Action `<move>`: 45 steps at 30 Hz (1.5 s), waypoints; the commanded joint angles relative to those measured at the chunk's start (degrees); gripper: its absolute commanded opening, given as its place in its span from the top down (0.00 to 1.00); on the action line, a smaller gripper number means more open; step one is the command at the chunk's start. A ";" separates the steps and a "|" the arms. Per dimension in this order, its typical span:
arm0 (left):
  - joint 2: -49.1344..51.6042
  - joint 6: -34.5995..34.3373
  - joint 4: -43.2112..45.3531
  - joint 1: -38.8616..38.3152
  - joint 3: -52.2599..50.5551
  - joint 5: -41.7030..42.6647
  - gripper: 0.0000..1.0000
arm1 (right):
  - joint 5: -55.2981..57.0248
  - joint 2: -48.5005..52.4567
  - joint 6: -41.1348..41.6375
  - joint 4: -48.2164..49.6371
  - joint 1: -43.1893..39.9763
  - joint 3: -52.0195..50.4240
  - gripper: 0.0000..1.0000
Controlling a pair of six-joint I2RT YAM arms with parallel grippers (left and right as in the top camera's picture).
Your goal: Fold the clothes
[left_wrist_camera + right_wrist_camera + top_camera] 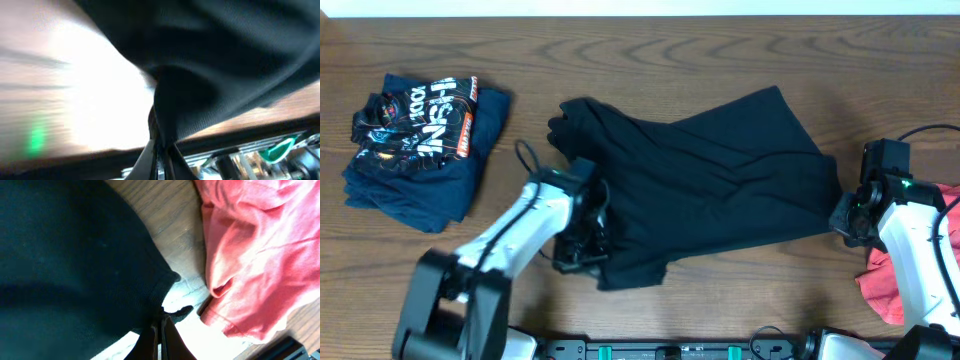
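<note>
black garment (pixel 720 170) spread rumpled across the middle of the table (pixel 650 50), lower left edge pinched in the left gripper (pixel 582 240), fingers pressed together on a fold of cloth. right edge clamped likewise in the right gripper (pixel 845 215), just beside a red garment (pixel 250 255). well apart at far left, a folded dark blue shirt (pixel 420 145) with printed lettering.

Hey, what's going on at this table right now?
Two robot arms are folding a black fabric garment spread across the brown wooden table. The left tool pinches its front-left edge, the right tool its right corner. A folded navy printed T-shirt sits at far left; a crumpled red cloth garment lies at the right edge.
</note>
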 commanded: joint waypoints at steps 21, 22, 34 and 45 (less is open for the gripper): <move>-21.27 6.93 -0.17 16.96 51.58 -10.29 0.94 | -12.57 -2.25 -7.76 -20.33 -4.35 49.40 0.99; -21.27 6.95 0.35 17.05 53.40 -10.32 0.94 | -12.57 -2.25 -8.24 -21.05 -4.35 51.78 0.99; -20.28 6.95 9.44 17.07 63.52 -10.27 0.94 | -12.55 -1.92 -10.73 -19.69 -4.33 66.84 0.99; -4.79 6.93 -9.75 13.94 63.43 1.84 0.94 | -11.43 6.69 -10.75 -24.90 -4.26 66.82 0.99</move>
